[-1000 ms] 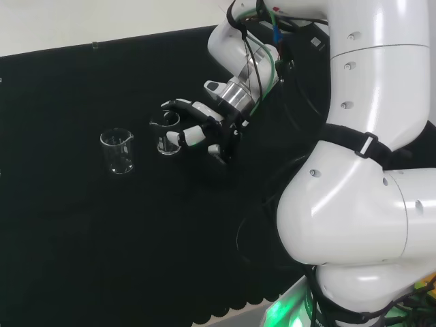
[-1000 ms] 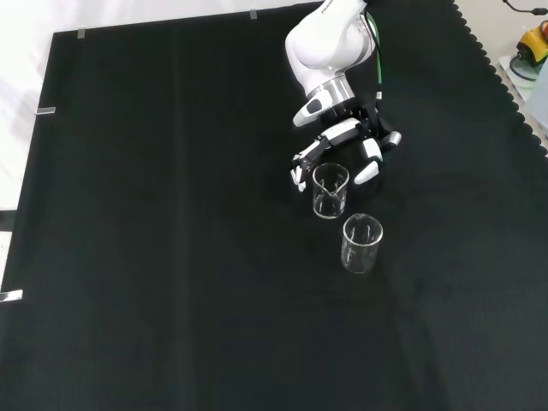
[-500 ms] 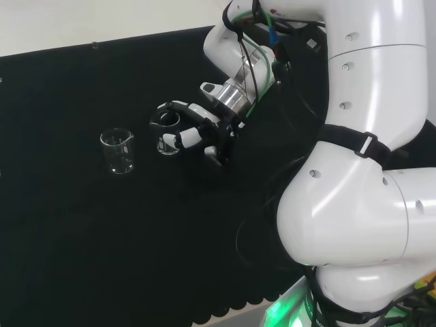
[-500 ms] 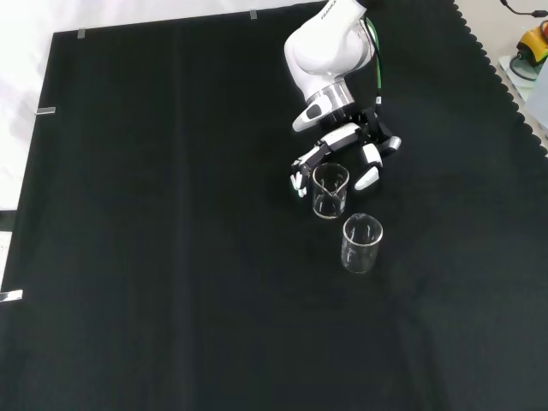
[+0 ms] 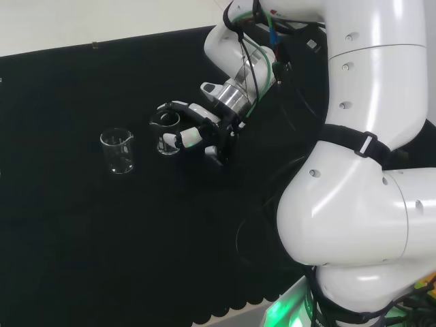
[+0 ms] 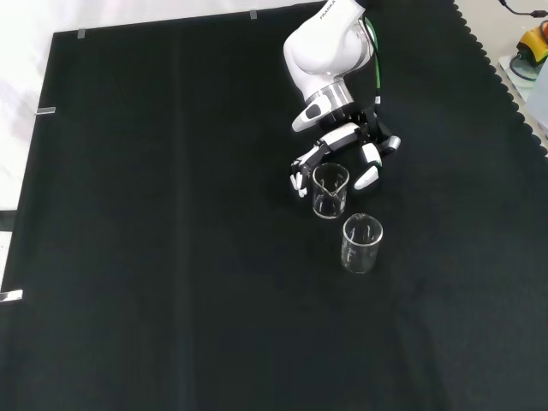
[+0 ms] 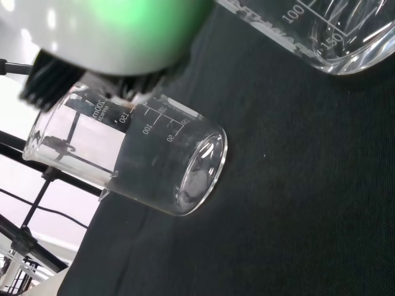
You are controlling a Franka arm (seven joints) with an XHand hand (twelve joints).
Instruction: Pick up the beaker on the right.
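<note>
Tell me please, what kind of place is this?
Probably a robotics laboratory bench. A black cloth covers it, two clear glass beakers with printed volume marks stand on it, and a white robot arm's black and white hand reaches around one beaker.

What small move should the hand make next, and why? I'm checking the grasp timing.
Probably curl the fingers closed. In the front view the hand has its fingers and thumb on either side of the farther beaker, still spread, and that beaker stands on the black cloth apart from the other beaker.
</note>
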